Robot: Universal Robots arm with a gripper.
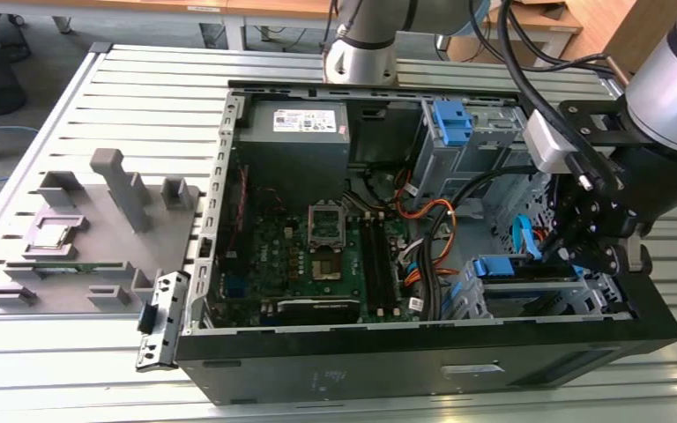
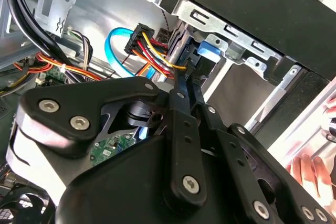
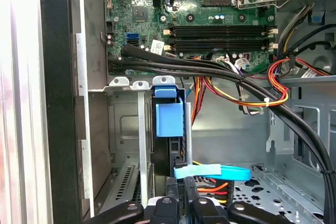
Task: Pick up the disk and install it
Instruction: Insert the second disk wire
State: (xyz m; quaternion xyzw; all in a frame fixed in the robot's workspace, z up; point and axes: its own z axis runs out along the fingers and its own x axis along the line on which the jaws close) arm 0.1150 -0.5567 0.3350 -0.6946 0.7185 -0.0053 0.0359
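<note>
The gripper (image 1: 584, 236) hangs inside the open computer case (image 1: 315, 374), low over the drive cage (image 1: 539, 291) in the case's corner toward the exterior view's right, on the far side of the motherboard (image 1: 315, 256) from the grey fixture tray (image 1: 68, 256) that sits on the slatted table (image 1: 103, 97). The disk (image 3: 169, 129) stands on edge in a slot of that cage, its blue bracket (image 3: 169, 118) toward the motherboard and its long axis running down into the cage, straight ahead of the fingers (image 3: 181, 211). In the first wrist view the fingers appear drawn close together at the disk's near end, too close to be gripping it. A light-blue data cable (image 3: 210, 171) crosses just beside the fingers.
</note>
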